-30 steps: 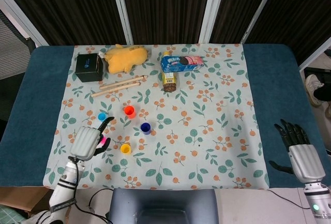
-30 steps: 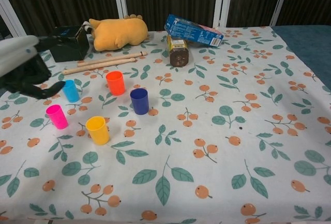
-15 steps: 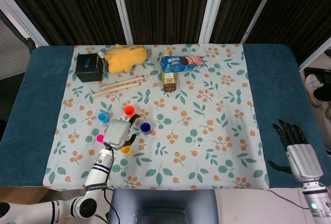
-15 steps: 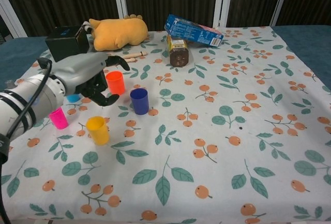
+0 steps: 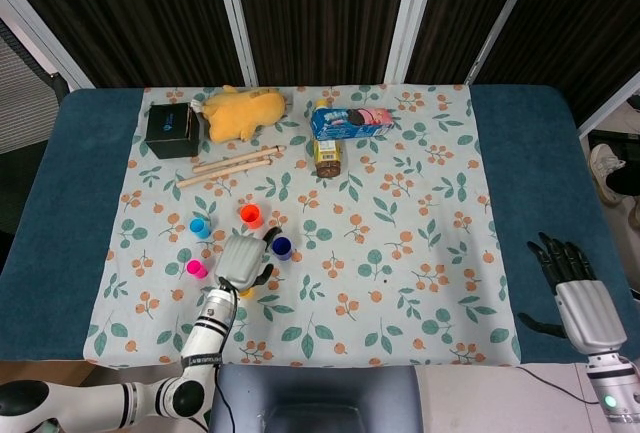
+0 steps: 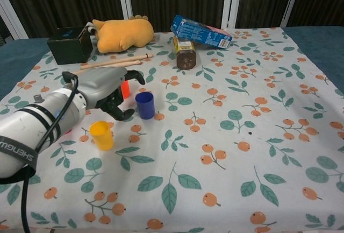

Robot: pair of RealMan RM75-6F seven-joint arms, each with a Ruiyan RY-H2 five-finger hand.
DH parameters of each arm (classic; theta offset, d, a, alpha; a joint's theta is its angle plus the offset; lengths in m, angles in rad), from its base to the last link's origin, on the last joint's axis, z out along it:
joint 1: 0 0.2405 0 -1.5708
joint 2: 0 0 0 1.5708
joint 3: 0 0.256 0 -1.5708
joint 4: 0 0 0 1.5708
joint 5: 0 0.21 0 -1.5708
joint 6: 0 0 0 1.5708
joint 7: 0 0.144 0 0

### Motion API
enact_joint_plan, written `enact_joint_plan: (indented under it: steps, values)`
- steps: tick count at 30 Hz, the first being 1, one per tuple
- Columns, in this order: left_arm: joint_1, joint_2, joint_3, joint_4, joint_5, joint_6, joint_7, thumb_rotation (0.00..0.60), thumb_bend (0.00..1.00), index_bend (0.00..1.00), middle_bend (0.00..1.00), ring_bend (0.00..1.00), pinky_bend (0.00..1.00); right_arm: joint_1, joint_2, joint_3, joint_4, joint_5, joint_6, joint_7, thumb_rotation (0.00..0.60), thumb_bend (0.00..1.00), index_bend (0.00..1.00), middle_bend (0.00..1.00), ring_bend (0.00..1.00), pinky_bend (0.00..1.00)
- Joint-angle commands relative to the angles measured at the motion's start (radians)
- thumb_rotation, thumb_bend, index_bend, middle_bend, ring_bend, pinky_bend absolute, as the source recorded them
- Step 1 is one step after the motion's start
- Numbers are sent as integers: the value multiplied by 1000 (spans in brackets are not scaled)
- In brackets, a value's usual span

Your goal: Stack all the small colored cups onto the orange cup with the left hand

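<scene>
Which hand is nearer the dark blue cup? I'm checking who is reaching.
Left. The left hand hovers beside the dark blue cup; the right hand rests far off at the table's edge.

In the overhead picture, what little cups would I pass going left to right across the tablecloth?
Pink cup → light blue cup → orange cup → dark blue cup. The yellow cup is mostly hidden under the left hand, so I leave it out.

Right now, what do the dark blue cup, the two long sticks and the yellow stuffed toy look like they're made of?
Dark blue cup: probably plastic, with smooth, even colour and a thin rim.
Two long sticks: apparently unpainted wood, pale tan and matte, though too small to show grain.
Yellow stuffed toy: plush fabric, with a soft fuzzy surface and rounded, padded shape.
</scene>
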Motion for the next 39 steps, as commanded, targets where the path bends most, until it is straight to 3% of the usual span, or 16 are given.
enact_joint_plan:
  steps: [1, 15, 29, 34, 39]
  values:
    - [-10, -12, 2, 19, 3, -2, -24, 600, 364, 236, 1000, 1000, 1000, -1, 2, 1, 2, 1, 3, 5, 600, 118, 0, 0, 0, 0]
    - [-53, -48, -6, 88, -44, -30, -58, 600, 364, 281, 1000, 1000, 1000, -2, 9, 1, -1, 2, 3, 14, 600, 118, 0, 0, 0, 0]
    - [-68, -59, -14, 132, -25, -25, -130, 600, 358, 483, 1000, 1000, 1000, -4, 11, 2, -4, 2, 7, 13, 600, 118, 0, 0, 0, 0]
    - [-67, -18, -50, 92, 2, 10, -162, 600, 357, 503, 1000, 1000, 1000, -4, 15, 1, -4, 3, 5, 20, 600, 117, 0, 0, 0, 0]
    - [-69, 57, -123, 42, -15, 49, -165, 600, 361, 506, 1000, 1000, 1000, -7, 19, 2, -3, 4, 10, 29, 600, 118, 0, 0, 0, 0]
